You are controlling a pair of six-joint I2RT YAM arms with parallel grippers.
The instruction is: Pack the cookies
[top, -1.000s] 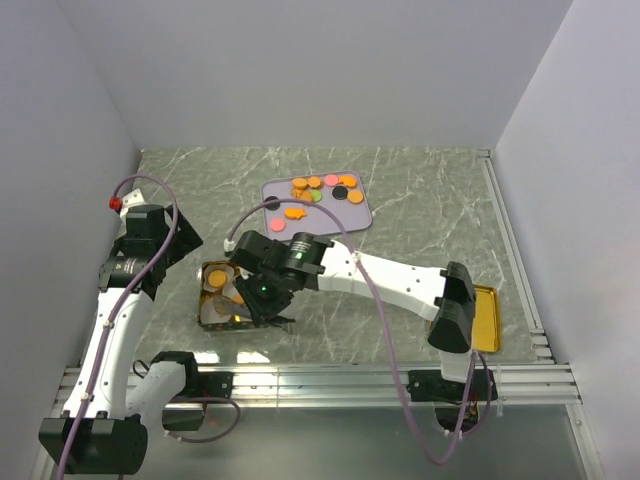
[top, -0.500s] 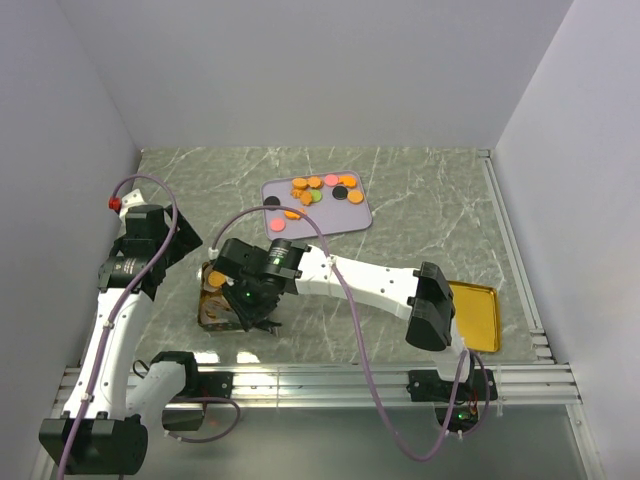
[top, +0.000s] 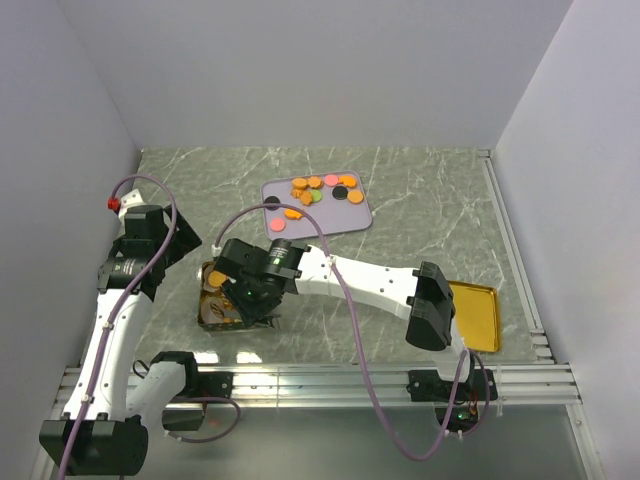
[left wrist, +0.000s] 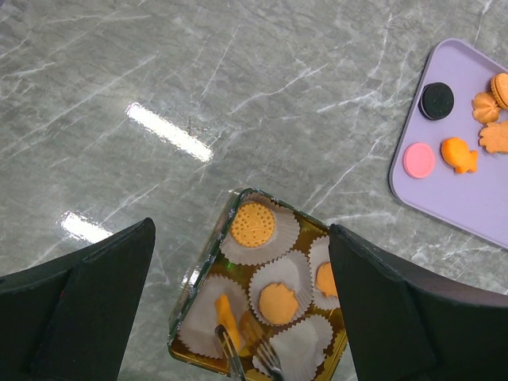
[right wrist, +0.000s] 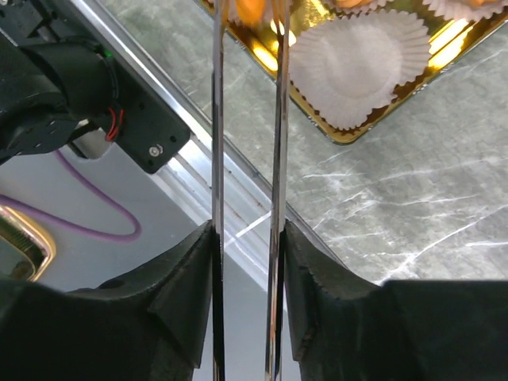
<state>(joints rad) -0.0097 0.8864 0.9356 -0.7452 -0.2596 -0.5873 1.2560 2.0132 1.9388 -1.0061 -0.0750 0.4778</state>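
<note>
Cookies point(top: 320, 188), mostly orange with black, pink and green ones, lie on a purple tray point(top: 352, 216). A gold tin point(top: 203, 316) holds white paper cups; in the left wrist view four cups hold orange cookies point(left wrist: 252, 225). My right gripper point(top: 256, 298) holds metal tongs point(right wrist: 276, 119) whose tips point(left wrist: 270, 361) reach into the tin's near corner. An orange cookie point(left wrist: 225, 313) stands on edge in the cup there, at the tong tips. My left gripper point(left wrist: 240, 230) is open and empty, high above the tin.
The tin's gold lid point(top: 480, 315) lies at the table's right near edge. A metal rail point(top: 330, 380) runs along the near edge. One paper cup point(right wrist: 357, 63) beside the tongs is empty. The purple tray also shows in the left wrist view point(left wrist: 444, 194).
My right arm has shifted slightly left, keeping the tongs over the tin's near-left corner and dipping them in. The left arm has not moved.
</note>
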